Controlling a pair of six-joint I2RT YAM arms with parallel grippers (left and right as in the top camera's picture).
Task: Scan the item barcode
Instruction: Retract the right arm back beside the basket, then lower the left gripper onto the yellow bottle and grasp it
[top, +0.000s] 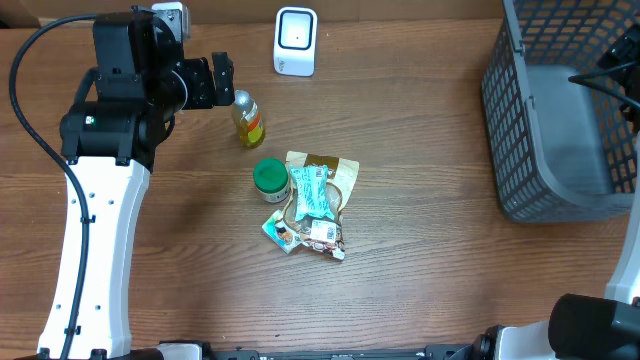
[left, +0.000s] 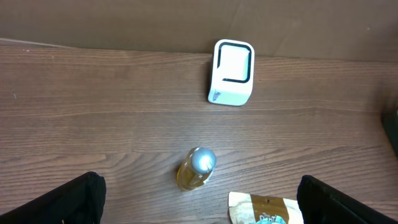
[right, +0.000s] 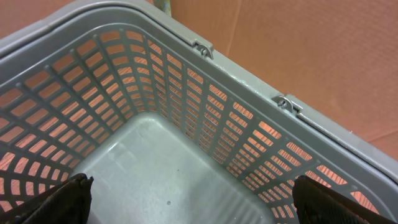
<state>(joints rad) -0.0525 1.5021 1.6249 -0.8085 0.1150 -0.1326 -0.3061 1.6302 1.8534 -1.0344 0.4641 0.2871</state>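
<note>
- Since the task wants a barcode shown to the scanner (top: 295, 41), the overhead view makes the small amber bottle (top: 249, 122) the likely item. It stands on the bench (top: 420, 290) just past the tip of the left gripper (top: 222, 78), with the scanner farther along by the back edge.
- Also overhead, the bottle appears to stand upright, its silver cap on the side nearest the gripper. A green-lidded jar (top: 270, 177) and a heap of packets (top: 318, 200) lie near it, toward mid-bench.
- The left arm (top: 100, 200) runs up the left side and turns its wrist across toward the bottle. The right arm (top: 612, 75) is well apart, over the grey basket (top: 545, 150), so the left is plainly the nearer.
- From the left wrist, the bottle sits midway between the two dark fingers (left: 71, 202), cap uppermost, touching neither. The jaws stand wide apart and hold nothing.
- The scanner lies beyond the bottle and slightly right, its window turned up toward the camera. By my judgement, a straight advance and drop would put a finger on either side of the bottle.
- From the right wrist, the right gripper (right: 193, 186) hangs spread wide and empty above the basket floor, looking down into it. No item is in sight there.
</note>
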